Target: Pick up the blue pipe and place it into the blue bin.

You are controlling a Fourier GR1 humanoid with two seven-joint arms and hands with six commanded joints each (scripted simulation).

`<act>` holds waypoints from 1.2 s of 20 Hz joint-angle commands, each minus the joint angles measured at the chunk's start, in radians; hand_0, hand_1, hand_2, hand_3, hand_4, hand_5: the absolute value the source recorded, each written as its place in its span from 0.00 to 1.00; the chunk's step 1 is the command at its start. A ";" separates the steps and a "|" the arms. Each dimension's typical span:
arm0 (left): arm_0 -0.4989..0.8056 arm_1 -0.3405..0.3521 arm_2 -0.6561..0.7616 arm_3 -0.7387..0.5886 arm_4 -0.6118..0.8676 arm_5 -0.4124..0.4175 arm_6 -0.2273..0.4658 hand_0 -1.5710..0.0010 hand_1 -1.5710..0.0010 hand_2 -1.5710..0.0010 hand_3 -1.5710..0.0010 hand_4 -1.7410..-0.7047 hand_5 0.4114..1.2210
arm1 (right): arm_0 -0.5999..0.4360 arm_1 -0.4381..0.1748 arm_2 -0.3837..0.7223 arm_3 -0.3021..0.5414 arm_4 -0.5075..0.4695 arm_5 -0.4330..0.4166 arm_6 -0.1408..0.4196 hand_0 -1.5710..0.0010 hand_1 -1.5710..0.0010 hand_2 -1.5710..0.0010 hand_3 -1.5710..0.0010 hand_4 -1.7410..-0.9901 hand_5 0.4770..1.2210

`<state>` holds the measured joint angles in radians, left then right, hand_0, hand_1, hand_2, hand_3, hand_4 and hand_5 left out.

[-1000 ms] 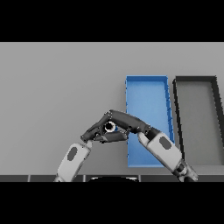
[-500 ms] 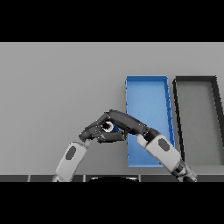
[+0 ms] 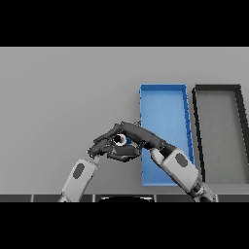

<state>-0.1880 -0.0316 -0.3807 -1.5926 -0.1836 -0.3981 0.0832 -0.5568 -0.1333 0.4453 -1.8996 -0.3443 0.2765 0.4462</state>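
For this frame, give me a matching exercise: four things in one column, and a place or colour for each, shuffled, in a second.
Things:
1. blue bin
2. black bin
3. blue pipe
4. table

Descriptions:
A. grey surface under everything
B. farthest right, dark walls, grey floor
C. between the left hand and right hand, left of both bins
D. open tray just left of the dark one

Pairs: 1-D, 2-B, 3-C, 4-A

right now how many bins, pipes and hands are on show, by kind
bins: 2, a blue bin and a black bin
pipes: 1, the blue pipe, mostly hidden between the hands
hands: 2, left hand and right hand
total: 5
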 commanded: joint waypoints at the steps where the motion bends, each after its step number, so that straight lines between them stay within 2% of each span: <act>1: 0.004 -0.004 -0.003 -0.004 0.002 0.001 0.007 0.98 0.98 0.99 0.99 0.79 0.09 | -0.023 -0.004 -0.019 -0.001 -0.028 -0.008 0.022 0.00 0.00 0.00 0.00 0.00 1.00; 3: 0.009 -0.003 -0.006 -0.002 -0.002 -0.001 0.009 0.99 0.99 0.99 0.99 0.80 0.07 | -0.087 0.002 -0.068 -0.006 -0.120 -0.058 0.088 0.00 0.00 0.00 0.00 0.00 1.00; 6: 0.005 -0.006 -0.010 0.003 -0.003 -0.006 0.016 0.99 0.99 1.00 1.00 0.80 0.05 | -0.219 -0.019 -0.144 0.009 -0.243 -0.114 0.148 0.00 0.00 0.00 0.00 0.00 1.00; 9: 0.005 -0.003 -0.005 0.004 0.004 -0.011 0.018 1.00 1.00 1.00 1.00 0.81 0.03 | -0.361 -0.065 -0.239 0.064 -0.354 -0.119 0.125 0.00 0.00 0.00 0.00 0.00 1.00; 12: 0.018 0.002 -0.011 -0.015 0.001 -0.012 0.034 1.00 1.00 1.00 1.00 0.81 0.03 | -0.457 -0.139 -0.323 0.149 -0.292 -0.183 0.086 0.00 0.00 0.00 0.00 0.00 1.00; 14: 0.022 0.011 -0.010 -0.020 -0.005 -0.010 0.032 1.00 1.00 1.00 1.00 0.82 0.02 | -0.505 -0.191 -0.373 0.213 -0.257 -0.190 0.098 0.00 0.00 0.00 0.00 0.00 1.00; 16: 0.013 0.011 -0.005 -0.025 0.002 -0.013 0.045 1.00 1.00 1.00 1.00 0.82 0.01 | -0.520 -0.222 -0.421 0.293 -0.238 -0.186 0.115 0.00 0.00 0.00 0.00 0.00 1.00; 19: 0.005 0.014 -0.001 -0.016 -0.003 -0.010 0.038 1.00 1.00 1.00 1.00 0.83 0.00 | -0.474 -0.280 -0.474 0.364 -0.180 -0.160 0.100 0.00 0.00 0.00 0.00 0.00 1.00; 21: 0.019 0.029 -0.001 -0.031 -0.009 -0.009 0.026 1.00 1.00 1.00 1.00 0.84 0.00 | -0.408 -0.308 -0.506 0.366 -0.177 -0.145 0.123 0.00 0.00 0.00 0.00 0.00 1.00; 24: 0.011 0.036 0.001 -0.018 -0.013 -0.014 0.020 1.00 1.00 1.00 1.00 0.84 0.01 | -0.287 -0.310 -0.535 0.327 -0.174 -0.154 0.153 0.00 0.00 0.00 0.00 0.00 1.00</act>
<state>-0.1769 0.0043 -0.3795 -1.6108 -0.1968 -0.4112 0.1035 -0.8421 -0.4431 -0.0893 -1.5727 -0.5191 0.1254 0.6012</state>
